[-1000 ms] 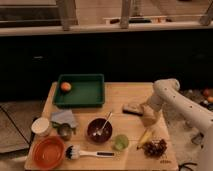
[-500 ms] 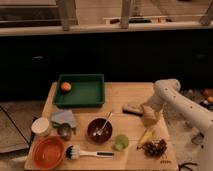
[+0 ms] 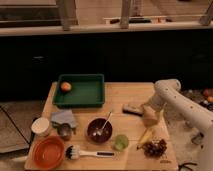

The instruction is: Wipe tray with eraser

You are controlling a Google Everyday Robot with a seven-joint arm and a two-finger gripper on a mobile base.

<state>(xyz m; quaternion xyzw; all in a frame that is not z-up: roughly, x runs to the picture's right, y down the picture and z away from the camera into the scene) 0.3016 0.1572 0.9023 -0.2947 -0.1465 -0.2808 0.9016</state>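
Note:
The dark-green tray [image 3: 86, 95] stands at the back left of the wooden table, with an orange [image 3: 65, 86] in its far left corner. The eraser [image 3: 132, 108], a small flat greyish-tan block, lies on the table to the right of the tray. My gripper [image 3: 149, 116] hangs from the white arm [image 3: 167, 91] at the right. It is low over the table, just right of and in front of the eraser, and well clear of the tray.
In front lie a grey-blue cloth [image 3: 63, 118], a white cup [image 3: 40, 126], an orange bowl [image 3: 48, 151], a white-handled brush [image 3: 87, 152], a dark bowl with a spoon [image 3: 99, 130], a green cup [image 3: 120, 142], a banana [image 3: 146, 136] and grapes [image 3: 156, 148].

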